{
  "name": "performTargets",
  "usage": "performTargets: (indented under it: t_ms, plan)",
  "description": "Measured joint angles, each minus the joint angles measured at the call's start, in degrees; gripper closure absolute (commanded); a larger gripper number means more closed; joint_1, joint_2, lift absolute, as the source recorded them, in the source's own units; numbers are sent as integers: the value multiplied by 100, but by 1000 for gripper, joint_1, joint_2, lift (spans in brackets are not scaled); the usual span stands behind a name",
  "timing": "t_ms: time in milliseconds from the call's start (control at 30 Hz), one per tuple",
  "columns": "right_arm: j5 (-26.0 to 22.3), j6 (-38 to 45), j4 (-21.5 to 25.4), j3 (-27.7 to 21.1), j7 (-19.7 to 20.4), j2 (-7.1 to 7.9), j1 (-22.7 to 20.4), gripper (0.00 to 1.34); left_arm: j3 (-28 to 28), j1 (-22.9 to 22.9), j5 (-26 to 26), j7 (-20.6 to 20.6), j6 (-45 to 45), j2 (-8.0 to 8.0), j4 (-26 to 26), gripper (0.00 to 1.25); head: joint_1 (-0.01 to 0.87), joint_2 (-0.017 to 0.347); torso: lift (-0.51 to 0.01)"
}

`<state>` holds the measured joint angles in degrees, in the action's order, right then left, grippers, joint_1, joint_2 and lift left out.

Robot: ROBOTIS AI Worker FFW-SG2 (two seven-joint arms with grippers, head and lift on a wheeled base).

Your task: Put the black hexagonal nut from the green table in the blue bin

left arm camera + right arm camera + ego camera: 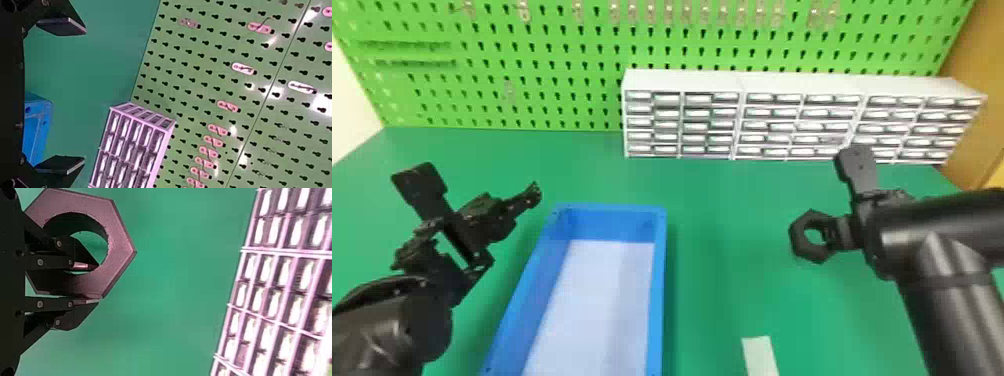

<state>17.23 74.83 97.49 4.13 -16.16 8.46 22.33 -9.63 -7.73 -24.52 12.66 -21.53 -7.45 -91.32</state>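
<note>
On the head view's right, my right gripper [833,233] is shut on the black hexagonal nut [799,243], right of the blue bin [659,280]. In the right wrist view, my right gripper [96,285] has one finger through the hole of the nut [120,246] and the other against its outer side. To the bin's left, my left gripper [487,204] is parked above the green table [727,215]. The left wrist view shows my left gripper [83,95] open, its fingers wide apart and nothing between them.
A white drawer cabinet [682,82] stands along the table's back right, before the green pegboard [532,75]. White paper lines the bin's floor. A pale strip [760,356] lies near the front, right of the bin.
</note>
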Motion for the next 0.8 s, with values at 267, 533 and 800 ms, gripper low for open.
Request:
performTargets:
  t_ms: [267, 533, 800]
  plan:
    - [-158, -675, 109, -55, 0, 4, -1, 953, -5, 0, 0, 0, 0, 0, 0, 124, 666, 32, -100]
    - [-573, -1660, 46, -227, 8, -68, -84, 953, 4, -1, 0, 0, 0, 0, 0, 124, 666, 32, -100]
    - [-1036, -2709, -142, -213, 22, -112, -122, 953, 4, -3, 0, 0, 0, 0, 0, 124, 666, 32, -100]
